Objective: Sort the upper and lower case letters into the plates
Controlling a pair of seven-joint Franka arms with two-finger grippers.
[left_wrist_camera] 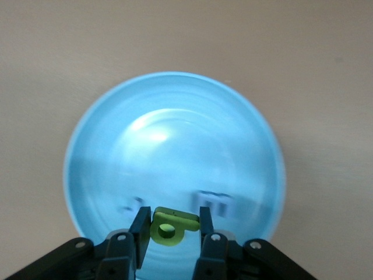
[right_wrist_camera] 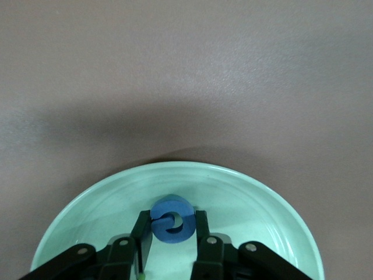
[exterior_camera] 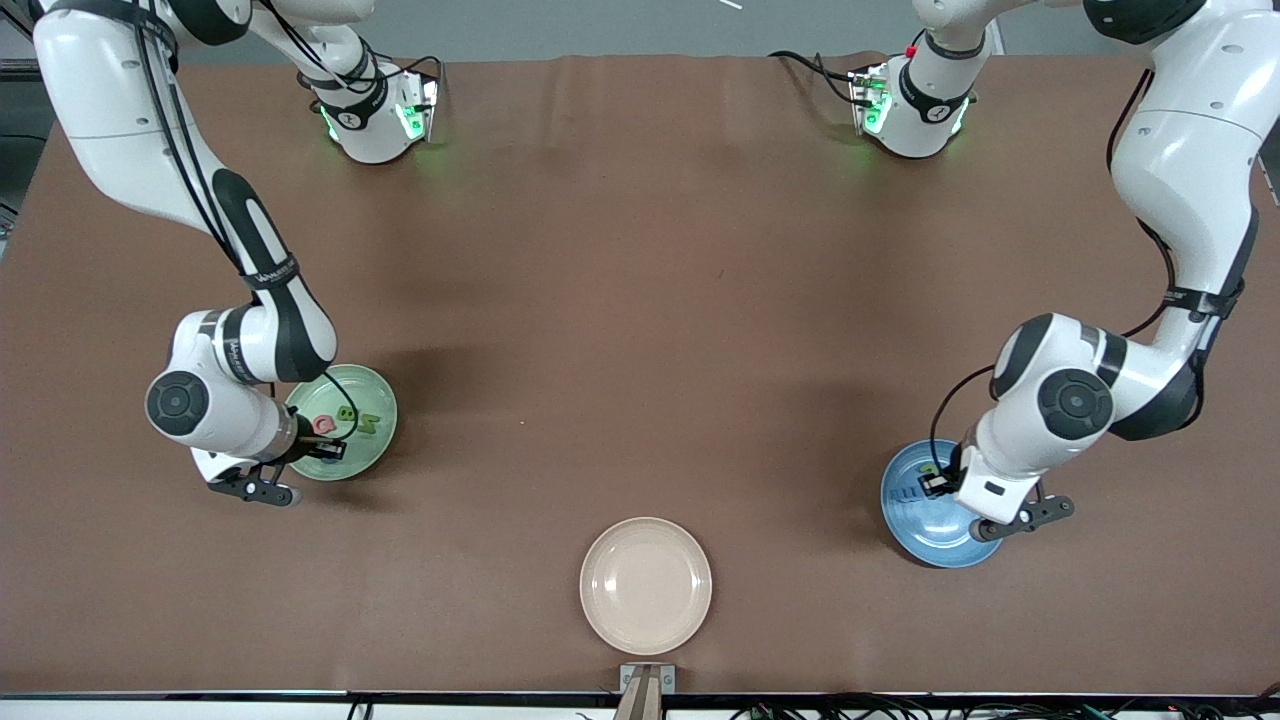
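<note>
- The left gripper (left_wrist_camera: 171, 224) hangs over the blue plate (left_wrist_camera: 93, 146), its jaws clamped on a green letter (left_wrist_camera: 169, 226) with a round hole, held by its two flat sides.
- The right gripper (right_wrist_camera: 171, 227) hangs over the green plate (right_wrist_camera: 256, 201), its jaws clamped on a blue letter (right_wrist_camera: 170, 220) that curls round a small hole.
- Judging by this, both arms are at the dropping step: each letter is already above a plate and only needs letting go.
- To do it well, each gripper should be low and over the flat middle of its plate before the jaws part, so the letter lands flat and does not bounce to the rim or onto the table (exterior_camera: 640, 300).
- The left wrist view shows two pale blue pieces (left_wrist_camera: 214, 201) lying in the blue plate close under the jaws; setting the green letter down a little toward the bare middle would avoid stacking on them.
- In the front view the green plate (exterior_camera: 385, 432) holds a pink-red letter (exterior_camera: 324, 425) and two green ones (exterior_camera: 367, 423) toward its farther edge, beside the right gripper; the blue letter should go on a bare patch beside these.
- Open the jaws fully and lift straight up, since a chunky piece may cling to one pad.
- A cream plate (exterior_camera: 646, 585) sits bare at the table's near edge, well apart from both arms, and needs no attention.
</note>
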